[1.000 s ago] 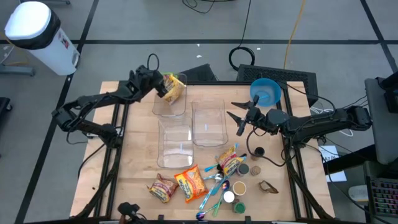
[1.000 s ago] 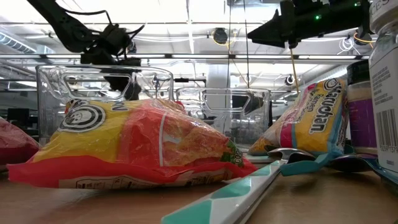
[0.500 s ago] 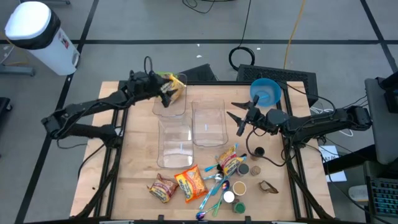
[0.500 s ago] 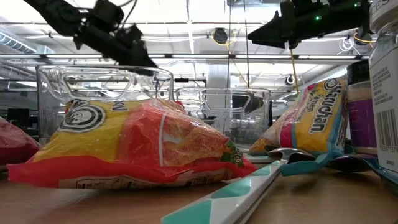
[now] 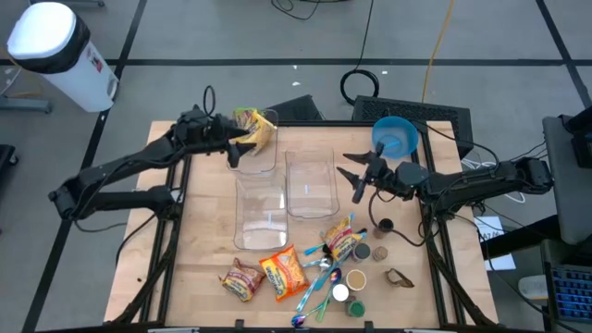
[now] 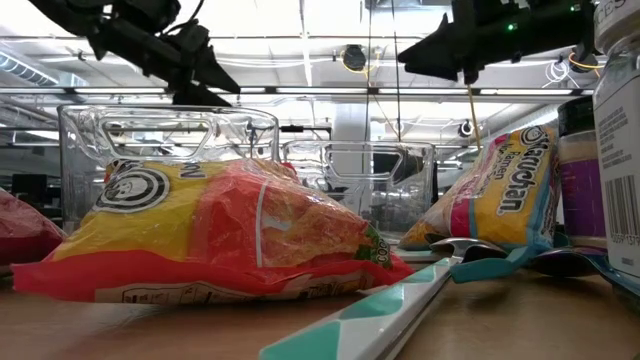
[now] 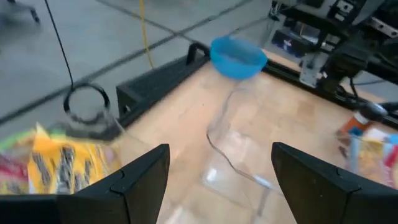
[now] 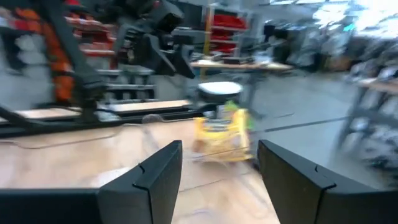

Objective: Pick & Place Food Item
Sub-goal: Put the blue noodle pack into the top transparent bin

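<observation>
We see a food packet in the far left container; other packets lie near on the table.

Orange-yellow packet lies flat at centre, on the table. Clear bins stand behind it. Ramen pack leans at 3 o'clock, teal spoon handle at 5. Jar at far right edge. Left end effector at 10 o'clock, above a bin; right end effector at 1 o'clock.

overhead, table-level, two wrist views
</observation>
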Controlling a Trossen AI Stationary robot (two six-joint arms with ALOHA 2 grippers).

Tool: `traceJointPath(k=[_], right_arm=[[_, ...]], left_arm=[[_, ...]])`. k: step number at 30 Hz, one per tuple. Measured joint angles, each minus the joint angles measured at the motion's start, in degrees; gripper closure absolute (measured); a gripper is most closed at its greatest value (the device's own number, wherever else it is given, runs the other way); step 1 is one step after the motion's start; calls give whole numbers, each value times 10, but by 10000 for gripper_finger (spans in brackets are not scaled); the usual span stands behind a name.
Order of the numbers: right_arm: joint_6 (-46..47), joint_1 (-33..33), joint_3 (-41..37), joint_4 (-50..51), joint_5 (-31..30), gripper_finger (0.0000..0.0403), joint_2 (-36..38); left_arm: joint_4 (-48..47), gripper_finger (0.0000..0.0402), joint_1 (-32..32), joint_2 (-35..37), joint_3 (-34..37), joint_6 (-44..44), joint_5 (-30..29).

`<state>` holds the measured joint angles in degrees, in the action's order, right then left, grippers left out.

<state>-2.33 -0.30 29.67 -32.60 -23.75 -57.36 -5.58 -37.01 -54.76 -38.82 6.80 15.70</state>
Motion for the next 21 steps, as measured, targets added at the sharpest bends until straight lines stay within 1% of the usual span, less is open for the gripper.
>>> traceJointPath(k=[2, 4, 6, 8, 10, 12, 14, 16, 21], right_arm=[[34, 0, 0, 5, 44, 202, 0], [73, 0, 5, 23, 88, 202, 0], [115, 2, 22, 74, 117, 202, 0], [158, 10, 48, 152, 134, 202, -1], [204, 30, 75, 230, 134, 202, -10], [254, 54, 91, 294, 135, 202, -18], [310, 79, 97, 329, 134, 202, -25], [368, 103, 97, 359, 134, 202, -27], [472, 159, 98, 413, 134, 202, -29]], left_arm=[[0, 119, 6, 22, 14, 5, 17], [32, 119, 16, 48, 42, 13, 22], [81, 119, 26, 73, 84, 24, 19], [138, 119, 32, 97, 131, 37, 7], [193, 119, 34, 119, 172, 57, -1], [227, 119, 34, 135, 200, 85, -20], [232, 119, 34, 147, 213, 110, -37], [233, 119, 34, 154, 217, 115, -37], [224, 119, 36, 154, 217, 118, -37]])
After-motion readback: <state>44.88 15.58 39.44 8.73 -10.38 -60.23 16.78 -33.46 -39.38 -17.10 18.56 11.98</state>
